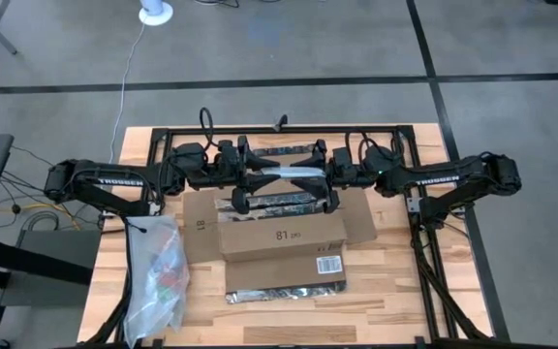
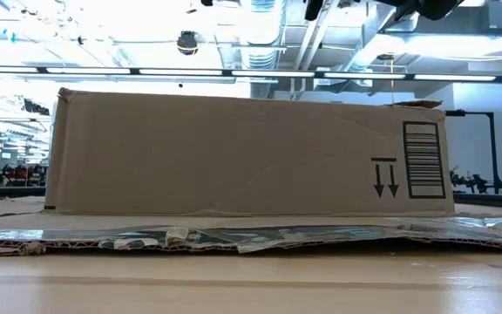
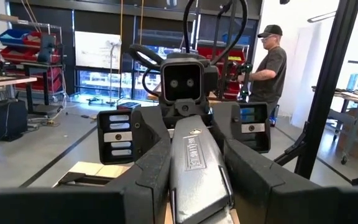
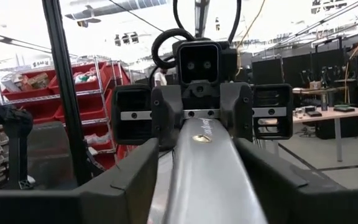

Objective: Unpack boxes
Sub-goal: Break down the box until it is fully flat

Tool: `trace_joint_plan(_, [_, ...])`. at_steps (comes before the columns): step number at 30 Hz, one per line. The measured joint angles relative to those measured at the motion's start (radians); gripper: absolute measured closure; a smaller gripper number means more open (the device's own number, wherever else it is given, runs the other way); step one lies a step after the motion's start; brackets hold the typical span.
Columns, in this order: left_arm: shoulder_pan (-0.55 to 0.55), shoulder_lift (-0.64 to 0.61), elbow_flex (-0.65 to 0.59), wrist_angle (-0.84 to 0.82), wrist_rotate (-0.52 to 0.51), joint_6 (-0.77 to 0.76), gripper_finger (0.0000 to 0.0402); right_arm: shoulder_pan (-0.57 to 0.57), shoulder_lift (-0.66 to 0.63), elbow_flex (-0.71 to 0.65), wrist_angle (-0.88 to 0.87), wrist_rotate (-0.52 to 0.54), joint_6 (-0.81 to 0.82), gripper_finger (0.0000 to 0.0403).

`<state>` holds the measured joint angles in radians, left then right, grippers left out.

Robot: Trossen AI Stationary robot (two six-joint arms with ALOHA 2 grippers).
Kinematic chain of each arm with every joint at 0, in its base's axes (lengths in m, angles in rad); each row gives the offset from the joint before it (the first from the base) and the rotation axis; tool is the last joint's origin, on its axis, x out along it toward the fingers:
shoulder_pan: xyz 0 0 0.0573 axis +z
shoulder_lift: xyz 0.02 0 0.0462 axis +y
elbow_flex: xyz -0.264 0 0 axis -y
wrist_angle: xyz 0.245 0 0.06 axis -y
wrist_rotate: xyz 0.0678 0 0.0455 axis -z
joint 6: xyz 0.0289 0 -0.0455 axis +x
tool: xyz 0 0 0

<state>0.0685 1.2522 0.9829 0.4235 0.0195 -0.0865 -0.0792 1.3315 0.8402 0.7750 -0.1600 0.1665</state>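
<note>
We are seeing two matte black jointed arms, the left arm (image 1: pixel 95 182) lettered "TROSSEN" in white, black cables looping behind the right gripper (image 3: pixel 191 134) under its twin-lens camera.

Clear plastic zip bag (image 1: pixel 158 276) with colourful contents at 8 o'clock on light wooden slatted table (image 1: pixel 386 301) | white round stand base (image 1: pixel 155 13) on grey floor at 11 o'clock | person in dark cap (image 3: pixel 270 62) beyond

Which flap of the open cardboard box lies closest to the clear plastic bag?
The plain brown side flap on the left arm's side, just beside the plastic bag. The front flap carries dark tape, and the opposite side flap lies farthest away.
</note>
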Motion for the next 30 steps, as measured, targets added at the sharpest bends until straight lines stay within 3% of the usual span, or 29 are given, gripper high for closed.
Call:
trace_joint_plan(4, [0.000, 0.000, 0.000, 0.000, -0.001, 0.000, 0.0293, 0.000, 0.000, 0.000, -0.004, 0.003, 0.000, 0.0286])
trace_joint_plan(13, [0.000, -0.001, 0.001, -0.032, -0.006, 0.007, 0.0293, -0.027, -0.015, 0.000, -0.048, -0.009, -0.012, 0.0287])
trace_joint_plan(15, [0.000, 0.002, 0.002, -0.056, -0.007, 0.004, 0.0280, -0.042, -0.051, 0.001, -0.143, -0.015, -0.052, 0.0287])
trace_joint_plan(19, [0.001, -0.015, 0.004, -0.093, -0.013, -0.020, 0.0191, -0.092, -0.182, 0.000, -0.382, -0.001, -0.155, 0.0287])
trace_joint_plan(22, [0.001, -0.029, 0.005, -0.164, -0.008, -0.069, 0.0149, -0.135, -0.307, 0.000, -0.582, 0.008, -0.198, 0.0287])
trace_joint_plan(25, [0.001, -0.029, 0.002, -0.271, -0.014, -0.103, 0.0136, -0.176, -0.426, 0.000, -0.807, 0.003, -0.201, 0.0287])
trace_joint_plan(30, [-0.017, 0.041, 0.003, -0.441, -0.061, -0.087, 0.0148, -0.185, -0.579, 0.000, -1.071, 0.010, -0.145, 0.0287])
